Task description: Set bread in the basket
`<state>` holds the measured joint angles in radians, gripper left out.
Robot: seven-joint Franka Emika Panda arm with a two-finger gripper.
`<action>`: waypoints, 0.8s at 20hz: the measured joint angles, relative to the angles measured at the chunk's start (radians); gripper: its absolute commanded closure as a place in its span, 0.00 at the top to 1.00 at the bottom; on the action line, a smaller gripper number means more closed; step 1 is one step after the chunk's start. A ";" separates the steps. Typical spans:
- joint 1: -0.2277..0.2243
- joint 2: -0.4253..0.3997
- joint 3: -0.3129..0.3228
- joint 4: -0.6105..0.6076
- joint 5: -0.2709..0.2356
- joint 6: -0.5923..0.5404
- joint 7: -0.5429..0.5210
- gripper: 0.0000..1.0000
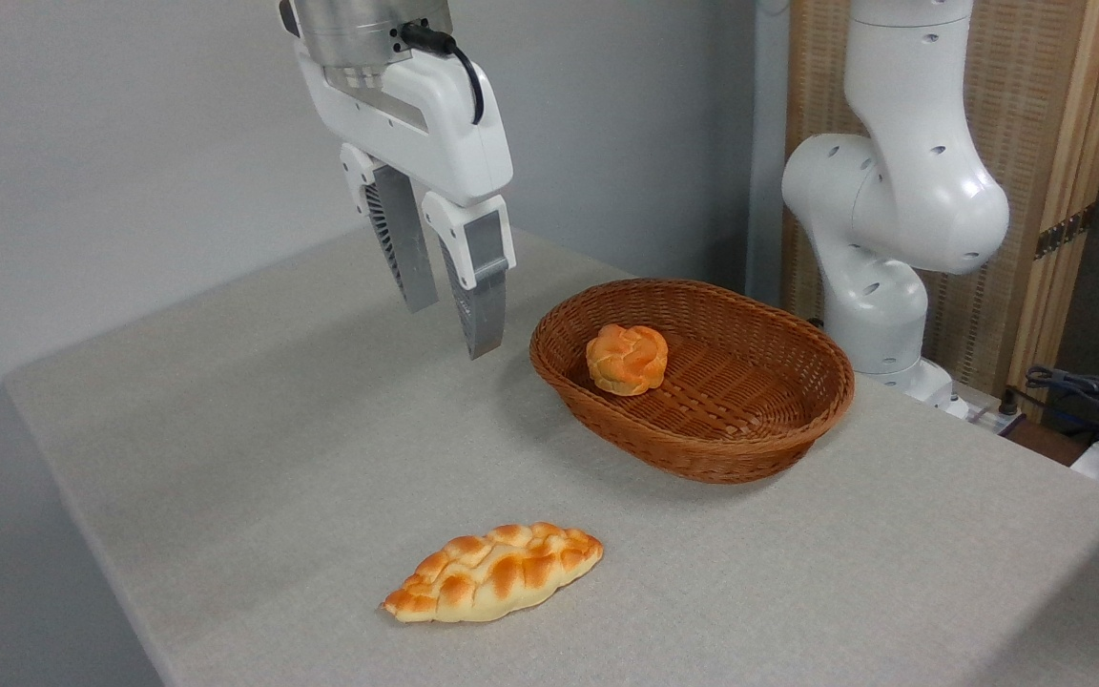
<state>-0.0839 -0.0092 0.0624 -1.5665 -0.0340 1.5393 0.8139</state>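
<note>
fingers (pixel 424 286) fully apart, empty

woven wicker basket (pixel 750 420) — matt grey cloth on the table (pixel 225 429), glossy white plastic arm (pixel 893 200).

The bread (pixel 627 359) lies in the basket (pixel 750 439); the braided loaf (pixel 492 572) lies before it on the table (pixel 225 458).

robotics lab setup; Panda arm base (pixel 879 286) bolted by grey cloth desk (pixel 273 458); loose cables (pixel 1084 391) at right edge; bare grey wall (pixel 130 143)
</note>
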 measured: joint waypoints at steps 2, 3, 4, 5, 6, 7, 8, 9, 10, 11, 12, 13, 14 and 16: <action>0.006 0.000 -0.006 -0.001 0.000 0.025 0.000 1.00; 0.009 0.000 -0.009 -0.002 0.000 0.036 0.000 1.00; 0.010 0.000 -0.010 -0.002 0.000 0.041 0.000 1.00; 0.012 0.000 -0.012 -0.003 0.000 0.049 0.000 1.00; 0.013 0.000 -0.013 -0.004 0.000 0.054 0.000 1.00; 0.013 0.000 -0.014 -0.004 0.000 0.056 0.000 1.00; 0.014 0.000 -0.018 -0.004 0.000 0.057 0.000 1.00; 0.015 0.000 -0.023 -0.004 0.000 0.058 0.000 1.00; 0.018 0.000 -0.030 -0.005 0.000 0.058 0.000 1.00; 0.019 0.000 -0.032 -0.005 0.000 0.058 0.000 1.00; 0.019 0.001 -0.035 -0.006 0.000 0.058 -0.001 1.00; 0.022 0.001 -0.038 -0.007 0.000 0.058 -0.001 1.00; 0.023 0.001 -0.039 -0.008 0.000 0.058 -0.001 1.00; 0.026 0.001 -0.041 -0.009 0.000 0.058 -0.001 1.00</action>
<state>-0.0582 -0.0086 0.0211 -1.5755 -0.0336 1.5974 0.8134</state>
